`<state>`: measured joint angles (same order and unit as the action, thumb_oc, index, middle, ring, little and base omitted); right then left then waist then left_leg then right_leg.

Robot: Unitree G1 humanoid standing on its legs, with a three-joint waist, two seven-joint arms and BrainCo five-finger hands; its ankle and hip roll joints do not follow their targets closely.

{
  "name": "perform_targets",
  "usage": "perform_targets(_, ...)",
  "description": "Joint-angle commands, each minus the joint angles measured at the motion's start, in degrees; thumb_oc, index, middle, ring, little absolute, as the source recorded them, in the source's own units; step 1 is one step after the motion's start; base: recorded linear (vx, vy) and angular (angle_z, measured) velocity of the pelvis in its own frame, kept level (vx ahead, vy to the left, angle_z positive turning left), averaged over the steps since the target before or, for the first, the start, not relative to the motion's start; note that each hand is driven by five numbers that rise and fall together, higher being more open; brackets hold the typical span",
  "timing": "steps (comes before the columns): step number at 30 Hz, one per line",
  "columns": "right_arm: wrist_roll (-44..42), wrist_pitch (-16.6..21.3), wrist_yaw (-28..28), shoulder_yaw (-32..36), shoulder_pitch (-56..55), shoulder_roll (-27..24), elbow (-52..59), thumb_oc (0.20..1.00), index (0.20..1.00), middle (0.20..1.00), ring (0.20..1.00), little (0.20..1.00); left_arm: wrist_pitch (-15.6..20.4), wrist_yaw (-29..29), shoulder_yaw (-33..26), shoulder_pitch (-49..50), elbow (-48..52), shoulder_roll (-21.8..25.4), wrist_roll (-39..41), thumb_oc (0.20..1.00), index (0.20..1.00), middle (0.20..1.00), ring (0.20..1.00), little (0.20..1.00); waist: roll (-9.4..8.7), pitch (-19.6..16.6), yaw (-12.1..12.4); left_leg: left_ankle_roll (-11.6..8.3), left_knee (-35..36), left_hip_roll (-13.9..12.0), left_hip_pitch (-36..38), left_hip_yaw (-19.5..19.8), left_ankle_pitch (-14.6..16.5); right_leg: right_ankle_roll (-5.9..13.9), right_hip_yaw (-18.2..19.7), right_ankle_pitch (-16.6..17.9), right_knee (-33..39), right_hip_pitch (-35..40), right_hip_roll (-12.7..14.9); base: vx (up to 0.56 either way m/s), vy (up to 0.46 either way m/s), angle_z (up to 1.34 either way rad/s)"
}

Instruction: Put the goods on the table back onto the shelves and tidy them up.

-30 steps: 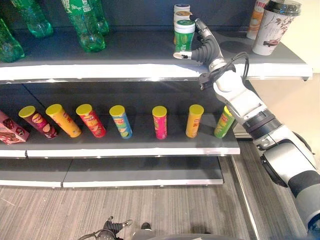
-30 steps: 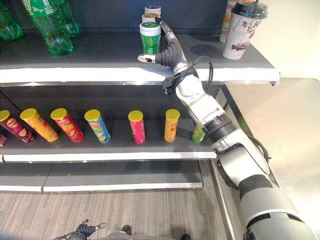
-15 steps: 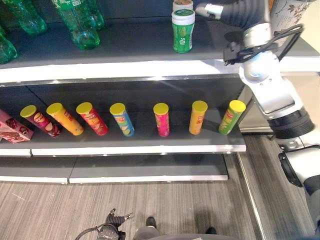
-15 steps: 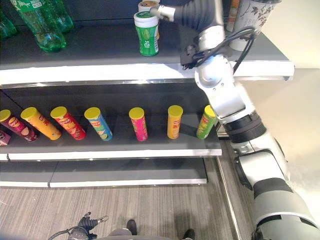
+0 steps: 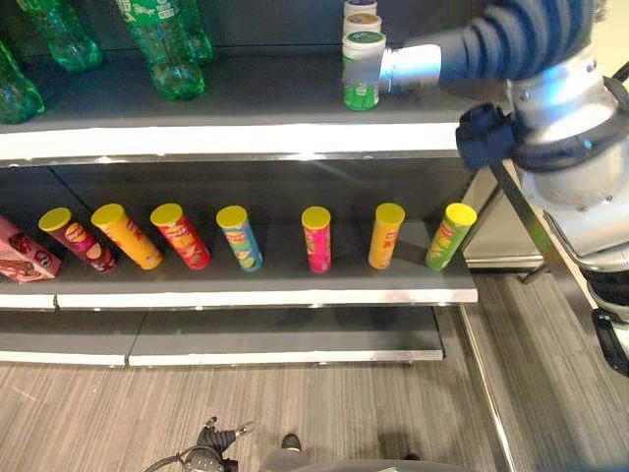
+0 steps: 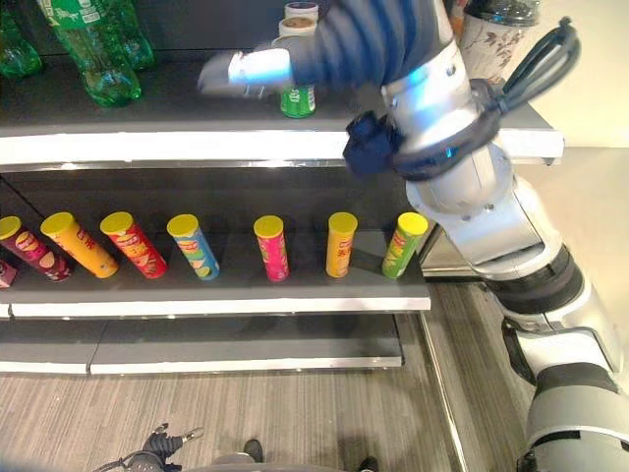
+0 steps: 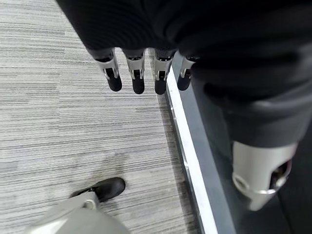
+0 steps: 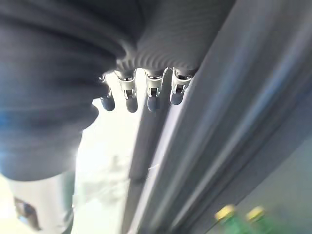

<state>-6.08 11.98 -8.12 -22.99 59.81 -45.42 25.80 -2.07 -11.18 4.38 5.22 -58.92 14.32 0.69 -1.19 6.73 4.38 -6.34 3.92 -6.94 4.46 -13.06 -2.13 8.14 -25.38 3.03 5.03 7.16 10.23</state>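
A green canister (image 5: 363,69) with a white lid stands upright on the top shelf (image 5: 246,138), at the front of a short row of similar canisters (image 5: 361,20). My right hand (image 5: 418,67) hovers just right of it, close to the camera, and its silver tip reaches toward the canister's side. In the right wrist view its fingers (image 8: 152,92) hang straight with nothing in them, over the shelf's edge. My left hand (image 5: 209,444) hangs low over the floor with its fingers (image 7: 136,73) straight and holding nothing.
Green bottles (image 5: 162,44) stand at the top shelf's left, and tall printed cups (image 6: 496,39) at its right. Several tube cans (image 5: 315,238) lean in a row on the middle shelf, with a pink packet (image 5: 20,254) at its far left.
My right hand, which was open beside the green canister, has drawn back toward the camera. The canister stays on the top shelf. The camera has barely shifted.
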Motion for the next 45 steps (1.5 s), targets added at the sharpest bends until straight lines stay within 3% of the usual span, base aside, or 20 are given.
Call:
perform_targets(1, -8.8, 2.5, 4.9, -3.2, 0.0, 2.0, -2.6, 1.0, 1.0, 1.0, 1.0, 1.0, 2.3, 0.8, 1.9, -2.2, -2.0, 3.2, -3.5, 1.0, 1.0, 1.0, 1.0, 1.0, -1.23, -3.5, 1.0, -2.31, -2.4, -1.1, 0.2, -0.5, 4.6, 6.37, 3.2, -2.5, -2.9, -3.5, 4.7, -0.02, -0.045, -0.08)
perform_targets(6, -18.0, 2.0, 10.7, -8.7, -0.1, 7.1, -4.5, 1.0, 1.0, 1.0, 1.0, 1.0, 3.9, 0.8, 3.5, -3.1, -2.1, 2.9, -3.3, 1.0, 1.0, 1.0, 1.0, 1.0, -0.45, -3.7, 1.1, -3.04, -2.4, -1.7, 0.1, -0.6, 3.8, 5.86, 3.1, -3.6, -3.8, -3.0, 4.6, -0.06, -0.077, -0.04)
perform_targets(7, -22.2, 0.1, 13.1, -11.9, 0.4, 11.7, -7.0, 1.0, 1.0, 1.0, 1.0, 1.0, 3.5, 1.2, 4.6, -4.8, -1.9, 2.9, -3.4, 1.0, 1.0, 1.0, 1.0, 1.0, 0.1, -3.2, 1.4, -3.53, -2.3, -2.1, -0.8, 0.2, 2.9, 5.62, 4.4, -4.2, -5.9, -3.7, 4.8, -0.15, -0.121, -0.01)
perform_targets(9, -23.5, -0.9, 14.3, -13.1, -0.6, 12.5, -8.4, 1.0, 1.0, 1.0, 1.0, 1.0, 3.6, 1.5, 5.0, -5.4, -1.3, 2.8, -3.4, 1.0, 1.0, 1.0, 1.0, 1.0, 0.4, -2.9, 1.4, -3.71, -2.3, -2.3, -1.4, 0.9, 2.6, 5.56, 5.2, -5.0, -7.0, -4.2, 4.8, -0.15, -0.12, 0.15)
perform_targets(10, -26.0, -3.8, 17.5, -15.9, -3.8, 14.1, -11.2, 1.0, 1.0, 1.0, 1.0, 1.0, 3.8, 2.2, 5.8, -6.0, -0.1, 3.1, -3.4, 1.0, 1.0, 1.0, 1.0, 1.0, 1.02, -2.1, 1.6, -4.32, -2.4, -3.1, -2.6, 2.1, 1.5, 5.43, 7.8, -6.1, -9.0, -5.1, 4.2, -0.16, -0.158, 0.49)
perform_targets(12, -28.8, -5.3, 20.3, -18.2, -5.1, 14.4, -12.5, 1.0, 1.0, 1.0, 1.0, 1.0, 4.2, 3.0, 6.4, -5.4, 1.1, 3.6, -3.2, 1.0, 1.0, 1.0, 1.0, 1.0, 1.23, -2.5, 2.3, -4.78, -2.2, -4.1, -3.4, 2.3, 0.5, 5.06, 8.3, -6.7, -8.0, -4.6, 3.3, -0.14, -0.181, 0.47)
perform_targets(17, -29.9, -8.5, 24.8, -23.6, -8.8, 14.4, -18.5, 1.0, 1.0, 1.0, 1.0, 1.0, 4.4, 4.1, 7.5, -5.0, 2.4, 3.9, -3.4, 1.0, 1.0, 1.0, 1.0, 1.0, 1.66, -1.9, 3.5, -6.36, -2.9, -6.4, -6.3, 4.9, -2.3, 3.77, 8.2, -9.6, -5.8, -2.8, -1.0, -0.11, -0.176, 0.08)
perform_targets(22, -21.4, -10.6, 27.4, -26.5, -18.8, 12.6, -27.8, 1.0, 1.0, 1.0, 1.0, 1.0, 4.9, 5.7, 8.5, -4.6, 3.5, 3.2, -3.2, 1.0, 1.0, 1.0, 1.0, 1.0, 3.14, -0.3, 3.1, -7.43, -2.8, -7.6, -8.6, 8.0, -5.0, 2.12, 5.6, -11.3, -6.9, -2.2, -3.6, -0.1, -0.102, 0.34)
perform_targets(24, -19.4, -10.5, 27.4, -25.4, -22.3, 12.2, -30.6, 1.0, 1.0, 1.0, 1.0, 1.0, 4.9, 6.0, 8.6, -4.3, 3.5, 3.0, -3.5, 1.0, 1.0, 1.0, 1.0, 1.0, 3.41, -0.1, 2.6, -7.47, -2.9, -7.7, -8.9, 8.2, -5.2, 1.85, 5.2, -11.5, -7.1, -2.1, -3.7, -0.05, -0.022, 0.29)
perform_targets(26, -12.1, -9.9, 26.6, -22.3, -30.3, 9.8, -37.3, 1.0, 1.0, 1.0, 1.0, 1.0, 5.1, 7.0, 8.3, -3.6, 3.2, 2.8, -4.1, 1.0, 1.0, 1.0, 1.0, 1.0, 3.83, 0.2, 1.6, -7.57, -3.1, -7.7, -9.2, 8.3, -5.5, 1.55, 4.5, -11.6, -7.3, -1.9, -4.0, -0.02, 0.003, 0.15)
perform_targets(32, -1.2, -9.8, 22.5, -12.3, -44.7, 10.4, -51.3, 1.0, 1.0, 1.0, 1.0, 1.0, 5.4, 7.9, 8.1, -2.0, 3.4, 2.7, -4.7, 1.0, 1.0, 1.0, 1.0, 1.0, 3.7, 0.4, -0.4, -7.46, -4.5, -8.0, -8.8, 9.0, -4.3, 1.63, 5.1, -10.9, -6.7, -1.9, -4.1, 0.01, 0.034, 0.06)
perform_targets(38, 5.1, -11.0, 13.8, 0.5, -55.7, 14.5, -63.7, 1.0, 1.0, 1.0, 1.0, 1.0, 4.5, 7.3, 7.1, -3.9, 3.2, 2.9, -3.4, 1.0, 1.0, 1.0, 1.0, 1.0, 2.34, 2.3, -3.0, -6.2, -13.5, -10.0, -8.9, 11.6, 1.2, 1.97, 7.4, -9.9, -7.2, -3.5, -2.8, -0.04, 0.134, -0.14)
perform_targets(40, 5.2, -11.9, 10.5, 5.3, -57.6, 16.2, -71.0, 1.0, 1.0, 1.0, 1.0, 1.0, 4.4, 6.6, 6.7, -4.9, 3.2, 2.7, -2.5, 1.0, 1.0, 1.0, 1.0, 1.0, 1.94, 2.4, -4.7, -6.22, -16.9, -10.3, -7.2, 15.0, 2.1, 2.9, 8.6, -8.5, -7.4, -5.2, -0.9, -0.07, 0.33, -0.4)
perform_targets(43, 4.6, -12.5, 9.2, 8.0, -58.3, 17.4, -75.1, 1.0, 1.0, 1.0, 1.0, 1.0, 4.3, 6.5, 6.7, -6.0, 3.3, 2.7, -1.8, 1.0, 1.0, 1.0, 1.0, 1.0, 2.48, 2.0, -5.7, -6.67, -16.2, -10.4, -6.3, 16.6, 3.4, 3.88, 9.5, -7.4, -6.8, -5.9, -0.3, -0.03, 0.326, -0.24)
perform_targets(45, 3.0, -12.7, 7.5, 11.4, -59.6, 19.6, -79.2, 1.0, 1.0, 1.0, 1.0, 1.0, 4.1, 6.3, 7.7, -7.5, 2.3, 2.4, -2.4, 1.0, 1.0, 1.0, 1.0, 1.0, 2.56, 1.0, -6.6, -6.84, -13.0, -9.7, -4.8, 13.8, 7.3, 5.34, 10.6, -4.6, -4.9, -7.1, 1.8, -0.03, 0.355, -0.05)
